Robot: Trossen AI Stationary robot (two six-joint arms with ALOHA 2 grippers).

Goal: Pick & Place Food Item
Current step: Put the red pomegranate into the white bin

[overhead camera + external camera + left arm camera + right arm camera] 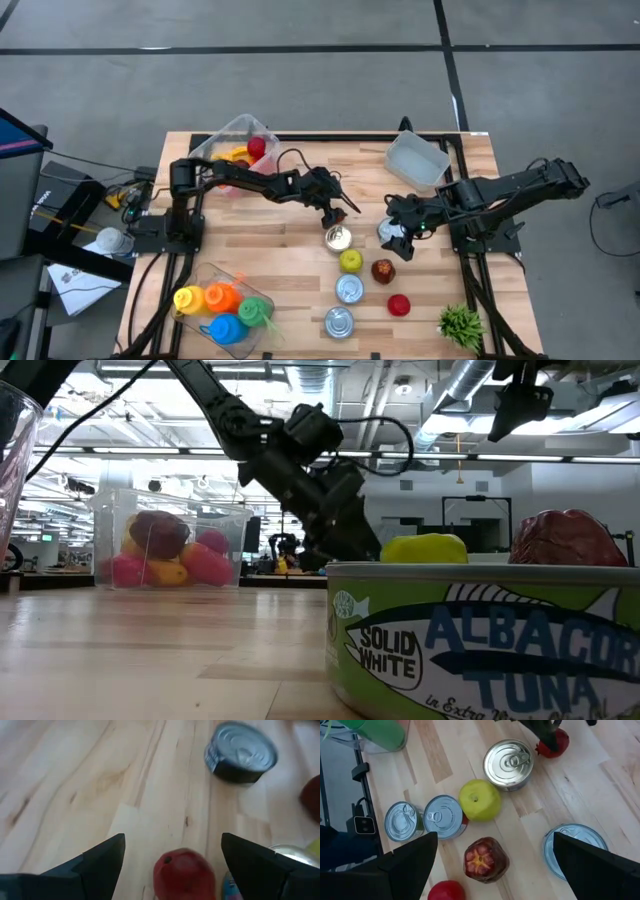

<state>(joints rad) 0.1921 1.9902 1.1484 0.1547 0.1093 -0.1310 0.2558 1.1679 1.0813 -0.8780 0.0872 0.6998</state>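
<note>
We saw the red fruit (pixel 184 872) as a small, round, glossy thing with a dark dimple at its top. From the right wrist view it showed a short dark crown at one end (pixel 554 743). It lay on the pale wooden table (pixel 260 250) near the middle, just beside a silver-topped can (pixel 338 238) and under the tip of the left arm. The left gripper (pixel 172 840) hung over it with its dark, wedge-shaped fingers (pixel 102 857) spread wide. The fruit sat in the gap between them, with bare wood showing on either side, so nothing was gripped. The right gripper (pixel 495 837) hovered near another flat metal can (pixel 575 847) on the right of the cluster, its fingers also far apart and empty. In that cluster we noted a smooth yellow-green apple (pixel 480 800), a ribbed dark-red fruit (pixel 486 860) with a star-like opening, a small red ball (pixel 399 305) and two ring-pull cans (pixel 442 817) side by side. Nearest the low camera stood a tuna can (pixel 480 640) with a glossy green printed label. At the back left a clear plastic bin (pixel 225 135) held red and yellow fruits. An empty frosted tray (pixel 418 160) sat at the back right, and the table's boards showed long grain and small knots.
</note>
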